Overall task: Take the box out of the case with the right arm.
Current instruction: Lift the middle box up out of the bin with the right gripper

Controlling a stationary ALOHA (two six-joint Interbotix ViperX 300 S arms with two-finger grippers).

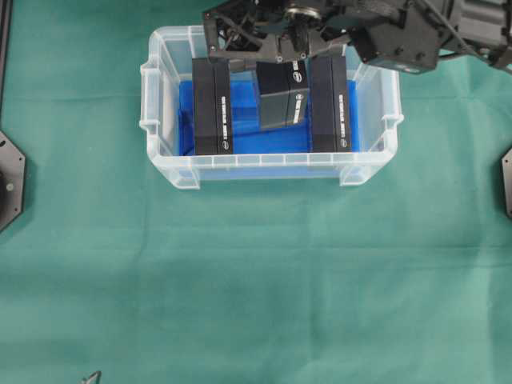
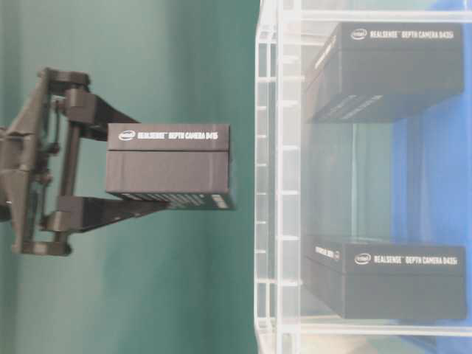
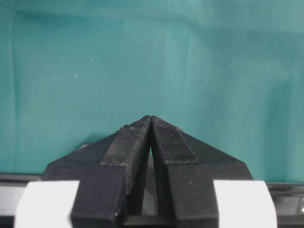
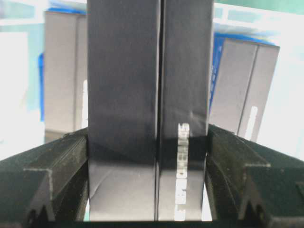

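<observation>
My right gripper [image 1: 282,68] is shut on a black box [image 1: 282,100] with white lettering, its fingers [image 4: 66,161] pressed against the box's two long sides. The table-level view shows this box [image 2: 168,168] lifted clear of the clear plastic case [image 2: 267,177], held in the all-black gripper [image 2: 140,166]. In the right wrist view the box [image 4: 149,95] fills the gap between the jaws. The case [image 1: 264,164] has a blue sheet [image 1: 268,140] on its floor. My left gripper [image 3: 151,118] is shut over bare green cloth, holding nothing.
Two more black boxes stay in the case, one at the left [image 1: 212,108] and one at the right [image 1: 330,104]. Green cloth [image 1: 256,280] covers the table in front of the case. Black mounts stand at the left edge [image 1: 10,180] and right edge [image 1: 506,180].
</observation>
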